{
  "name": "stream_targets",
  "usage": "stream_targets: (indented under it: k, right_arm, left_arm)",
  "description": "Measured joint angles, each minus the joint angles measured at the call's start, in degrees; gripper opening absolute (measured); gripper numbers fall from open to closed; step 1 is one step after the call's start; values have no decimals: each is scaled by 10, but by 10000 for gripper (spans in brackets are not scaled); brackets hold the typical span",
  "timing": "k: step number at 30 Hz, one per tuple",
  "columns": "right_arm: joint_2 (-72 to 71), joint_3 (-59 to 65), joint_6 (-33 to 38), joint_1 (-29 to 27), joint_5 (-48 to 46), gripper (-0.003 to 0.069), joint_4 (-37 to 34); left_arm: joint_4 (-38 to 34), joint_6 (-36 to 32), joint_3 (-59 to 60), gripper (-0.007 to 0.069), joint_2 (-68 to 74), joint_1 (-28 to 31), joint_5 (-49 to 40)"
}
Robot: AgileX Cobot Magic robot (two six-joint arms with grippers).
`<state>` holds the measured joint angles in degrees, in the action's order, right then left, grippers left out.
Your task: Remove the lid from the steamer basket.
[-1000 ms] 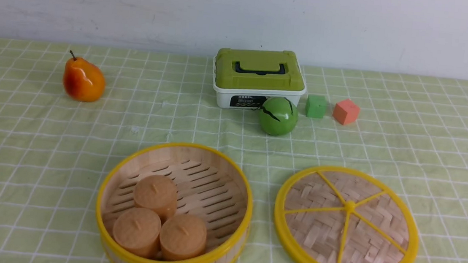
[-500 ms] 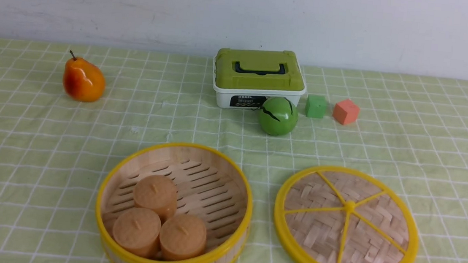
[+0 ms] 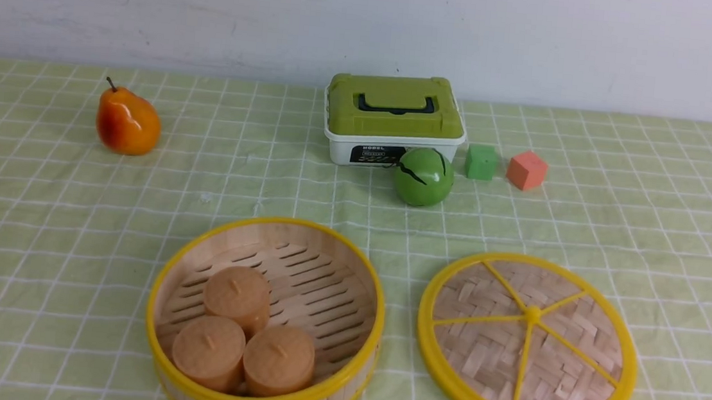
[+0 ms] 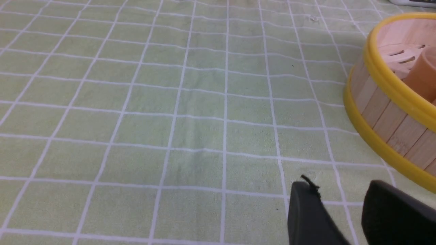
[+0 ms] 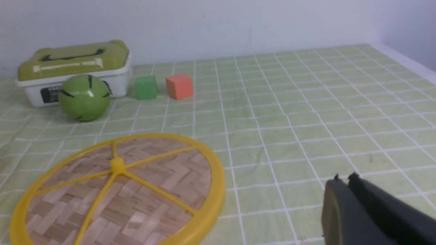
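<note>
While the lid (image 3: 527, 347) lies flat on the surface (image 3: 71, 214) just right of the open steamer basket (image 3: 265, 318), three cakes (image 3: 246, 332) inside, right jaws closed and empty, left jaws slightly parted, empty.

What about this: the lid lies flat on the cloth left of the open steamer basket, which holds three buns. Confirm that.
Wrong side. The front view shows the lid flat on the cloth to the right of the open steamer basket, not left. The basket does hold three buns.
</note>
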<state>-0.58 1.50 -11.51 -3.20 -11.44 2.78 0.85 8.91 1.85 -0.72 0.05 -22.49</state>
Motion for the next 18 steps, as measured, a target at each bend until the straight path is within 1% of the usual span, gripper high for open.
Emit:
stream_targets:
  k: [7, 13, 18]
  right_arm:
    - [0, 0, 0, -1, -75, 13, 0]
    - [0, -4, -1, -1, -105, 22, 0]
    - [0, -5, -1, -1, -108, 27, 0]
  left_arm:
    - [0, 0, 0, 239, 0, 0, 0]
    - [0, 0, 0, 239, 0, 0, 0]
    - [0, 0, 0, 239, 0, 0, 0]
